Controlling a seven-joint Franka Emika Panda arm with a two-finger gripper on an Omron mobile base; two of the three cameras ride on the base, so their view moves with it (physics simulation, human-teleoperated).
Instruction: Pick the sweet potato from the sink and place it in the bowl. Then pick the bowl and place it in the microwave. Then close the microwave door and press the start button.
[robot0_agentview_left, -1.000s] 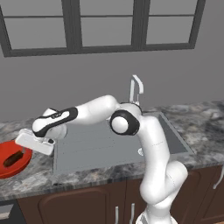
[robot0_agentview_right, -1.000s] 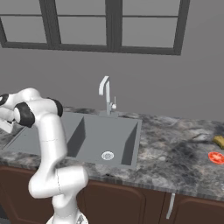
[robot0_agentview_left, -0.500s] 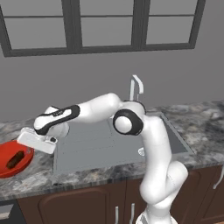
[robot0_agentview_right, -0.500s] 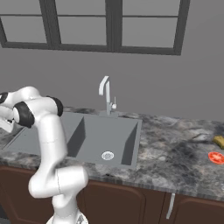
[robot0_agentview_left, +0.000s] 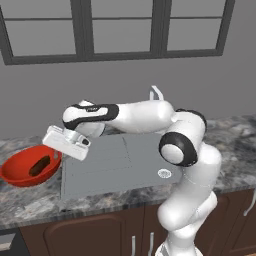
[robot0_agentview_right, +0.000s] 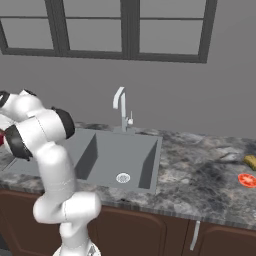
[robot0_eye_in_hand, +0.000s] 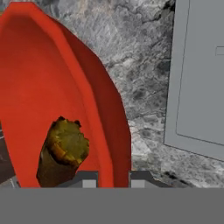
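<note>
The red bowl (robot0_agentview_left: 20, 175) is held above the left end of the counter, beside the sink's drainboard (robot0_agentview_left: 107, 162). The dark sweet potato (robot0_agentview_left: 39, 166) lies inside it. My gripper (robot0_agentview_left: 56, 156) reaches down to the bowl's right rim. In the hand view its fingertips (robot0_eye_in_hand: 89, 180) straddle the bowl's wall (robot0_eye_in_hand: 103, 113), and the gripper (robot0_eye_in_hand: 113, 181) is shut on it. The sweet potato (robot0_eye_in_hand: 63, 151) lies just left of the fingers. The grey sink (robot0_agentview_right: 125, 155) has its drain (robot0_agentview_right: 123, 177) at the bottom. The microwave and its door are out of view.
A silvery faucet (robot0_agentview_right: 120, 107) stands behind the basin. A red slice (robot0_agentview_right: 246, 180) and a yellow item (robot0_agentview_right: 250, 161) lie far right on the granite counter. Wall and windows rise behind. The drainboard edge (robot0_eye_in_hand: 192, 87) is close to the bowl.
The jaws have narrowed from wide open onto the bowl's rim. The hand and bowl appear to have shifted slightly up and toward the sink.
</note>
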